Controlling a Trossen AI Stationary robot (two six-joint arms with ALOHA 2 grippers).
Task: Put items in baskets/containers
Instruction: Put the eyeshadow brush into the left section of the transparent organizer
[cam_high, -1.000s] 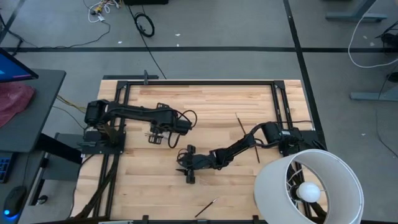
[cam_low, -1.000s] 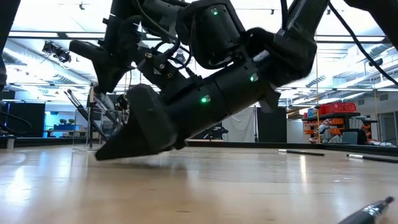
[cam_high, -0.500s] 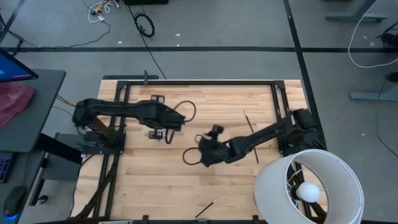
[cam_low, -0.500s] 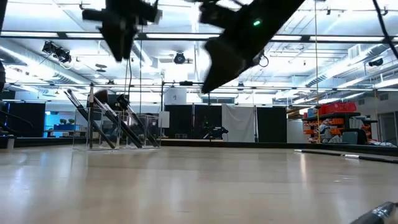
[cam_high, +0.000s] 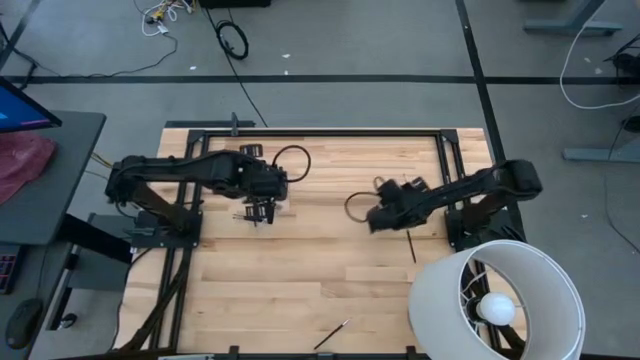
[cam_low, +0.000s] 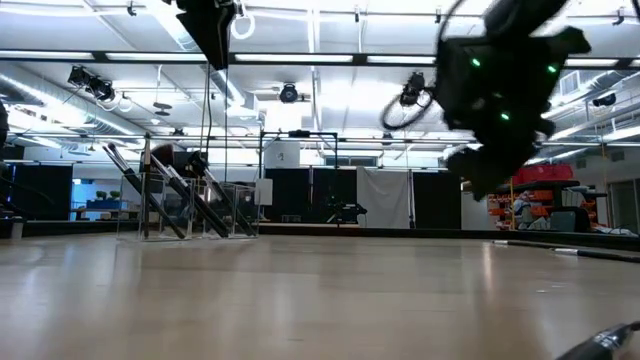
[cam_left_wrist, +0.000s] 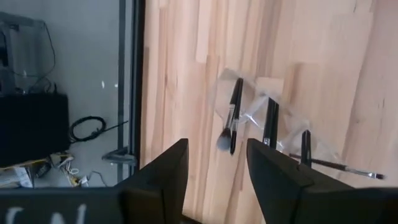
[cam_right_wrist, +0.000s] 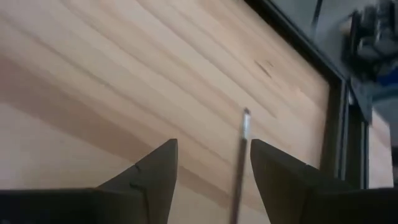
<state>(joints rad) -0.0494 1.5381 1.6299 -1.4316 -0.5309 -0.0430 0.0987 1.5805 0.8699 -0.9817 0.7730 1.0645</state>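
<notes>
On the left half of the wooden table, the left arm reaches in from its mount, and the left gripper hangs above the clear plastic container with its fingers parted and nothing between them. From table height the container stands upright on the far part of the tabletop with several dark-handled makeup brushes leaning inside it at a slant. Looking down from the left wrist, the container's glinting walls show around the brushes, one with a rounded bristle head and others beside it, while one more brush leans in it with its end sticking out over the side.

Right of the table's middle, the right gripper is held up off the surface, fingers spread apart and empty. Its wrist camera looks between the two dark fingers at a single thin brush lying on the boards near the black table frame. From above, that brush lies just below the right gripper, close to the right arm's base.

Near the front edge of the table another brush lies alone, well apart from both grippers. At the front right corner stands a big white lamp shade.
</notes>
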